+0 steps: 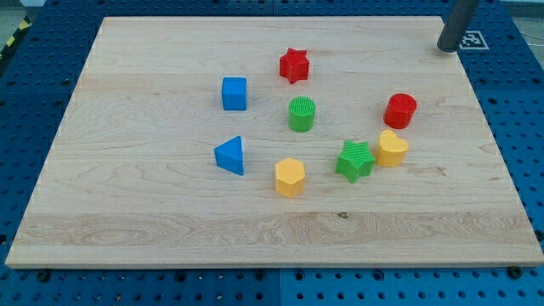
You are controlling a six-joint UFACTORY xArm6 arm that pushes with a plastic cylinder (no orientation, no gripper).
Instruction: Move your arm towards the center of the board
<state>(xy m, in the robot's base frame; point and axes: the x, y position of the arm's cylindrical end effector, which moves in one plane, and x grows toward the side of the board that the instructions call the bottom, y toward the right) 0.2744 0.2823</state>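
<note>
My tip [447,48] is at the view's top right, near the far right corner of the wooden board [153,204], apart from every block. The nearest block is a red cylinder [400,110], below and left of the tip. Around the board's middle stand a green cylinder [301,114], a red star [294,65], a blue cube [234,93], a blue triangle [230,155], a yellow hexagon [290,177], a green star [355,161] and a yellow heart-like block [392,149], which touches the green star.
The board lies on a blue perforated table [34,85]. A black and white marker tag [473,39] sits just past the board's top right corner, beside the rod.
</note>
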